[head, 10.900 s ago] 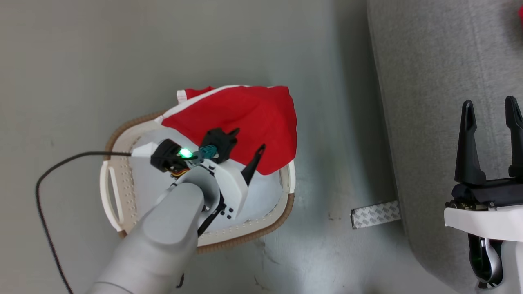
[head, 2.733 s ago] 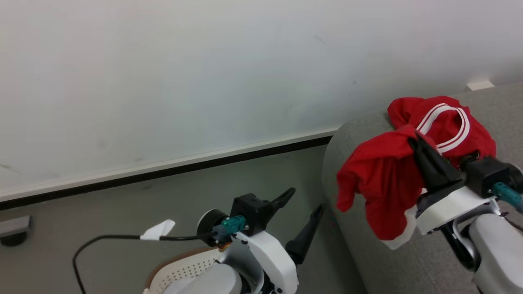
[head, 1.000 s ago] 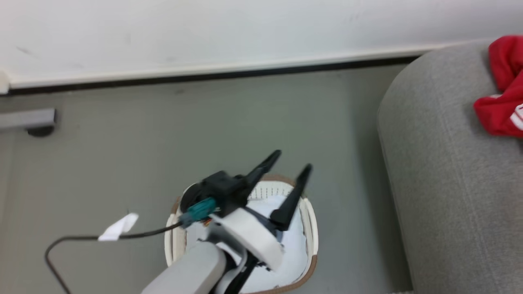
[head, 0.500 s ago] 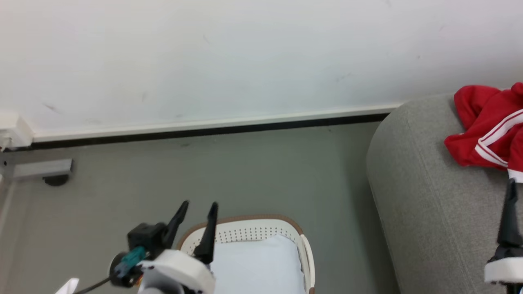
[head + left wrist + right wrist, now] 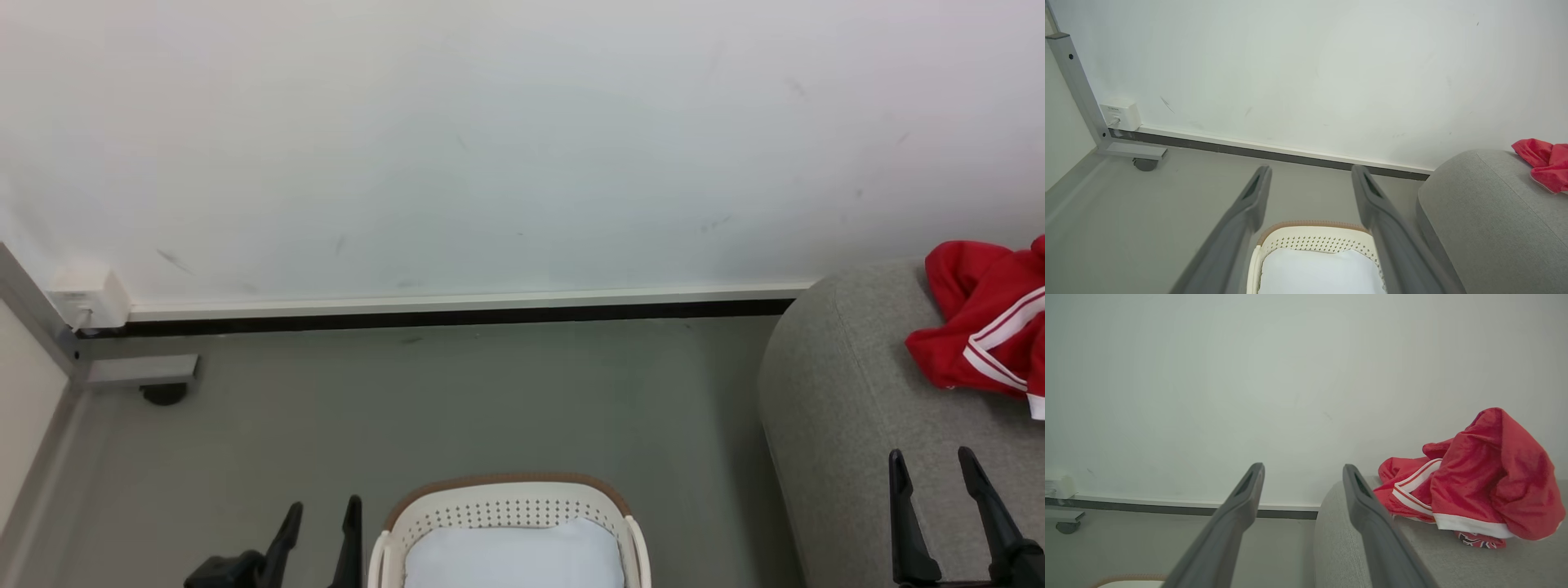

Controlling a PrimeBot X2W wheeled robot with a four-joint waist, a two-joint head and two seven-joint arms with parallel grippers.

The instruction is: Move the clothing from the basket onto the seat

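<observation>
The clothing (image 5: 984, 339) was piled on the seat (image 5: 849, 425) at the right edge, above the right gripper (image 5: 931, 456), the nearer one. Its jaws were spread apart, as were the left gripper's (image 5: 323, 506) by the basket (image 5: 506, 506).

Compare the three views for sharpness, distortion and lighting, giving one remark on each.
Head view: even soft light, no glare, the basket rim crisp. Left wrist view: the left gripper looks soft and grey near the lens, the skirting board tilts. Right wrist view: the right gripper soft, the clothing sharp, folds shaded.
</observation>
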